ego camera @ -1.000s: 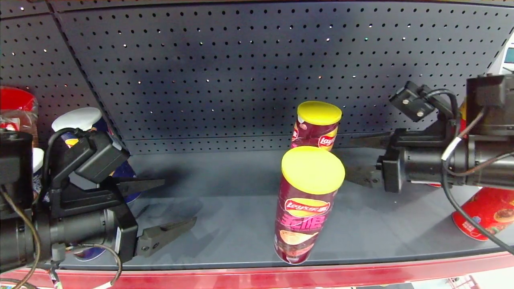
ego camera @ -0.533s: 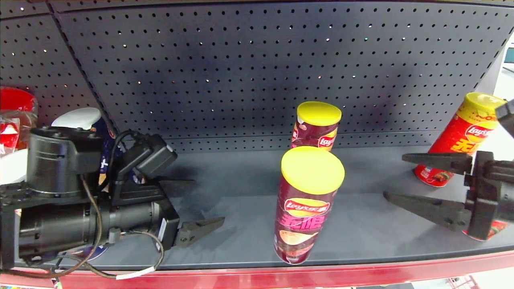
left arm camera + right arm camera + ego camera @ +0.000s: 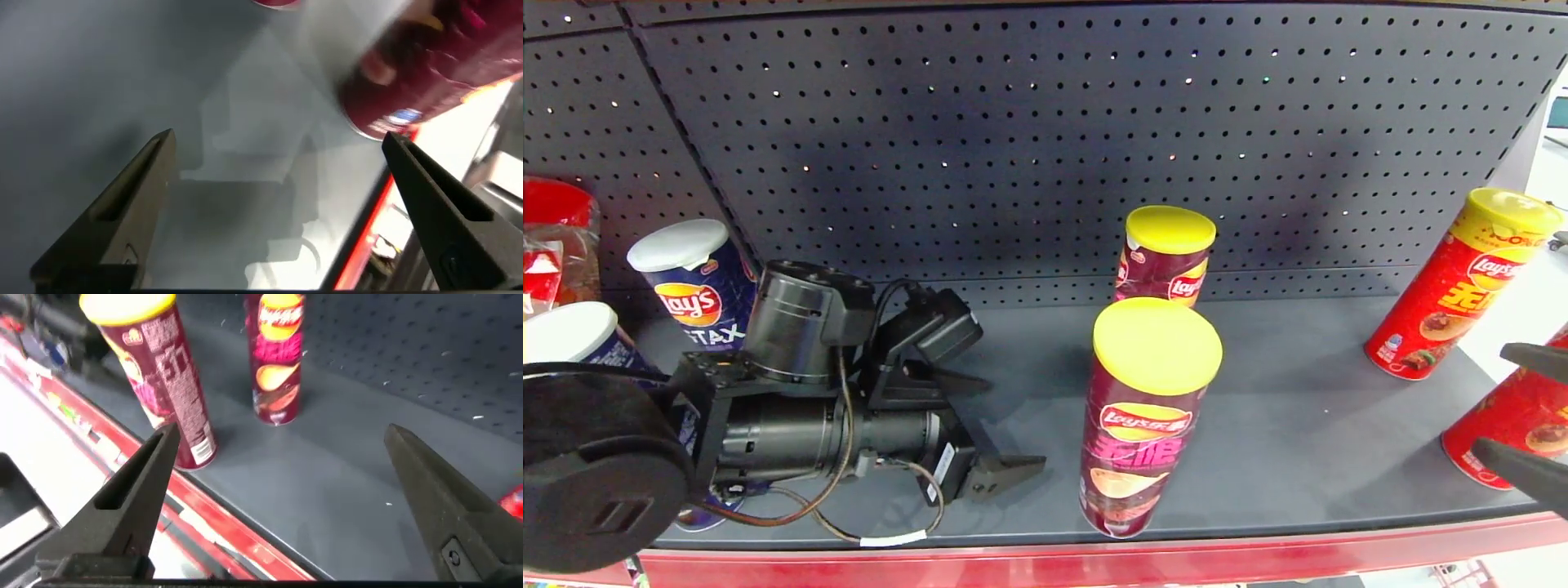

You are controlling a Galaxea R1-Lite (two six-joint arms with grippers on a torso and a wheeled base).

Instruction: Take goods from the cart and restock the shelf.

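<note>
Now, far left: a clear jar with a red lid point(image 3: 551, 237) stands at the end of the shelf, cut by the edge of the head view.
Blue canisters: two blue cardboard canisters with white lids stand here, one at the back point(image 3: 690, 282) by the panel and one nearer the front point(image 3: 572, 335). Both are partly hidden behind the left arm.
Left tool: the left tool point(image 3: 1013, 423) point(image 3: 279, 137) hangs low over the shelf board and points toward the front maroon canister. Its two black fingers are spread wide apart with nothing between them.
Shelf: a dark grey shelf board point(image 3: 1298, 441) with a red front lip point(image 3: 1094, 563) and a dark perforated back panel point(image 3: 1013, 122).
Front maroon canister: a tall maroon canister with a yellow plastic lid point(image 3: 1143, 425) point(image 3: 163, 384) stands upright near the red front lip. It is near the left tool's fingertips but apart from them.
Rear maroon canister: a matching maroon canister with a yellow lid point(image 3: 1168, 261) point(image 3: 278, 359) stands upright straight behind the first, close to the back panel. The right wrist view shows a gap between the two.
Red canisters: one red canister with a yellow lid point(image 3: 1462, 286) stands toward the back right. A second red canister point(image 3: 1531, 420) sits nearer the front at the right edge, partly cut off.
Right tool: the right tool point(image 3: 1490, 398) point(image 3: 282, 431) is at the right edge, in front of the second red canister. Its fingers are wide apart and empty.
</note>
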